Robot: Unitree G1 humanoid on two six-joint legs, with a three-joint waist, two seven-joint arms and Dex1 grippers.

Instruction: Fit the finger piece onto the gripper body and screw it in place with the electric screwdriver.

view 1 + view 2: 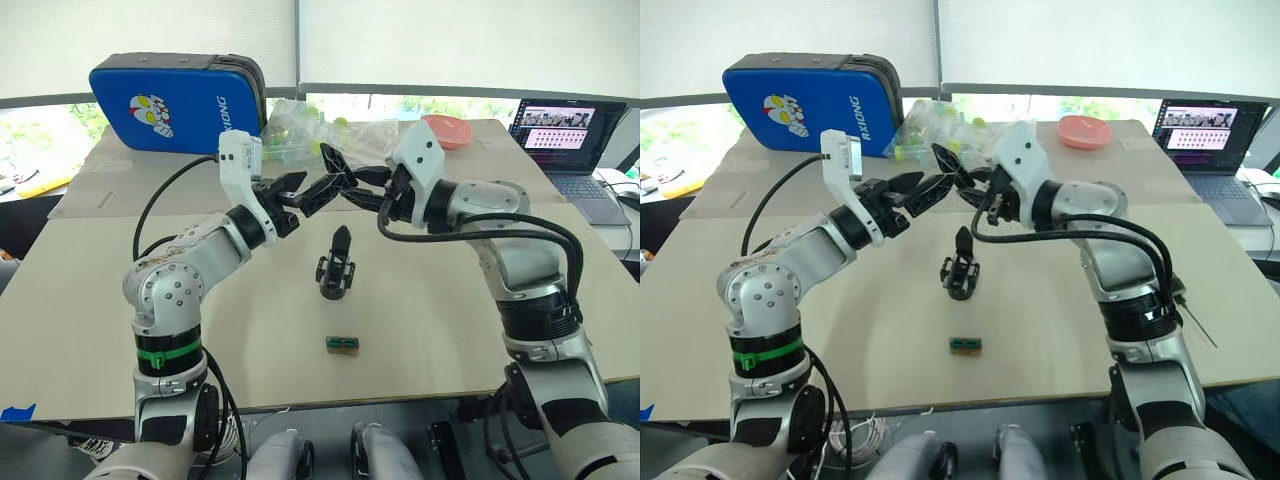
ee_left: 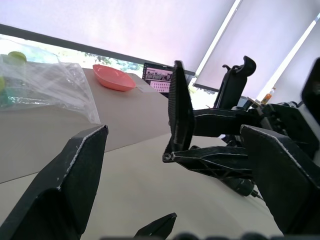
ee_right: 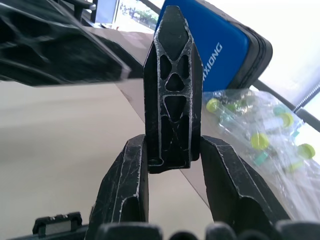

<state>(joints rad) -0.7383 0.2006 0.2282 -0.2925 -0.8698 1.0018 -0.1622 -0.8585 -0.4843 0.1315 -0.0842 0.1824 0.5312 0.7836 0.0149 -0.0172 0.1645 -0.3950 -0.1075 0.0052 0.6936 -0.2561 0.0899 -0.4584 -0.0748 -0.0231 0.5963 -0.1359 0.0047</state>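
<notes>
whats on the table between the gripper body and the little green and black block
Nothing: in the left eye view, bare table separates the gripper body from the green-and-black block.

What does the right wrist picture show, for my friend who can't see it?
The right gripper pinches the finger piece, a black wedge with cut-out holes, pointing straight up between its two fingers. Behind it lie a tan table, a blue case and a clear bag of yellow-capped tubes.
</notes>
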